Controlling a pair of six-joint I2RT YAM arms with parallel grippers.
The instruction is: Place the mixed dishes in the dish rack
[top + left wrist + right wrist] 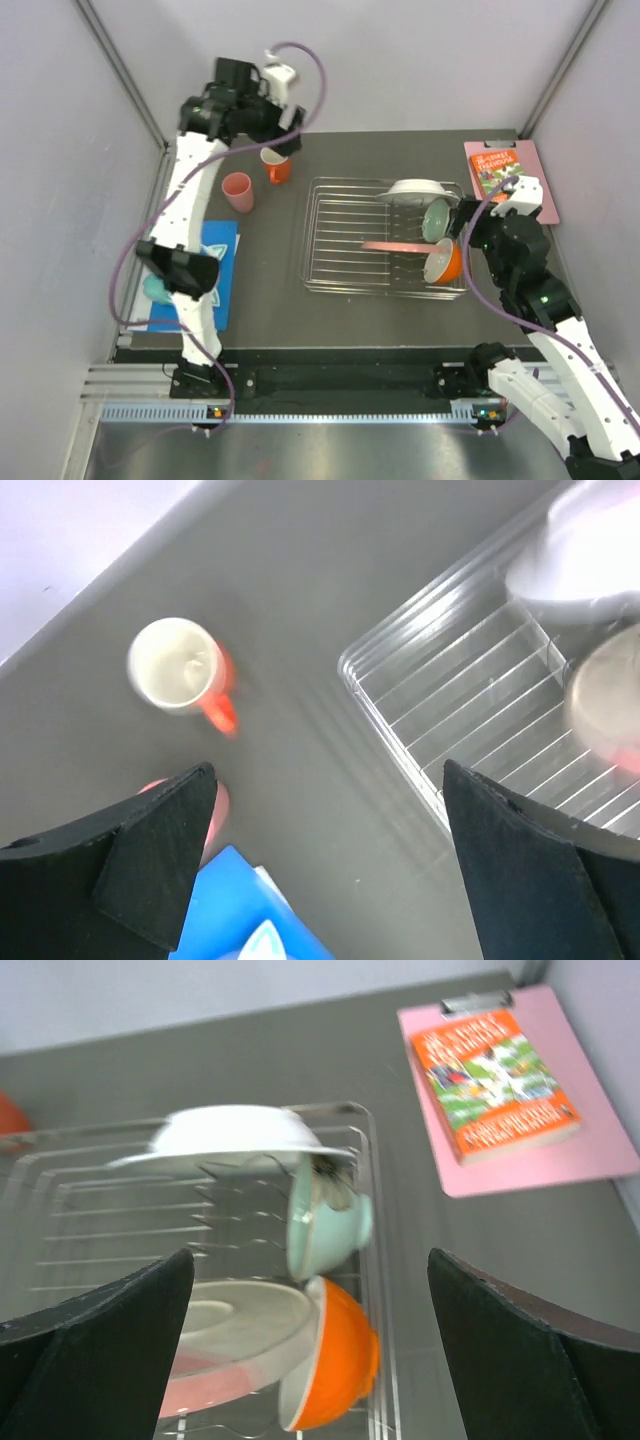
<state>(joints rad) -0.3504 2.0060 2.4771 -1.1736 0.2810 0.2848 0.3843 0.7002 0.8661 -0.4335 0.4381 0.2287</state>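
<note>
Grey table point(268, 300), pale walls point(400, 60), chrome dish rack point(340, 238)

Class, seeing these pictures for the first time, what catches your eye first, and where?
The chrome dish rack in the middle stands out, its right end crowded with an orange bowl, a mint-green bowl, a pale plate and a pink plate. Left of it, an orange cup and a pink cup sit outside, not yet loaded.
</note>
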